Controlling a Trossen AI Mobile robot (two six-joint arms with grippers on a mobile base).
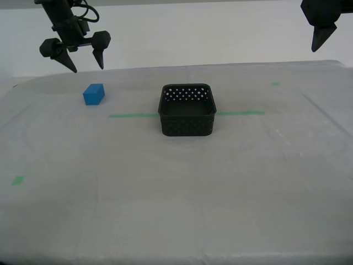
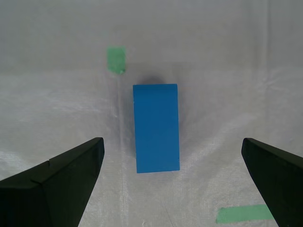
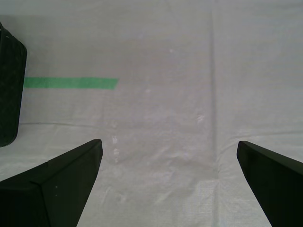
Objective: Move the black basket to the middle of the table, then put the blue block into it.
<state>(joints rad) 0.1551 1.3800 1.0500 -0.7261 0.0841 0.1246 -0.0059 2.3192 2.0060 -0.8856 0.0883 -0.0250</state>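
Whitish-grey sheeted table (image 1: 176, 221) carries, toward its far edge, the small bright-blue cuboid block (image 1: 94, 94) still out under my second gripper (image 1: 86, 61), fingers wide, while the perforated black plastic basket (image 1: 187, 110) sits mid-table, empty, and my first gripper (image 3: 165, 189) hangs wide apart.

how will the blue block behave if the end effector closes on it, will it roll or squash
The blue block looks solid with flat, plain faces, so it probably stays stiff and won't roll. Lying flat on the table, it seems unlikely to tip. Its smooth sides might slip slightly.
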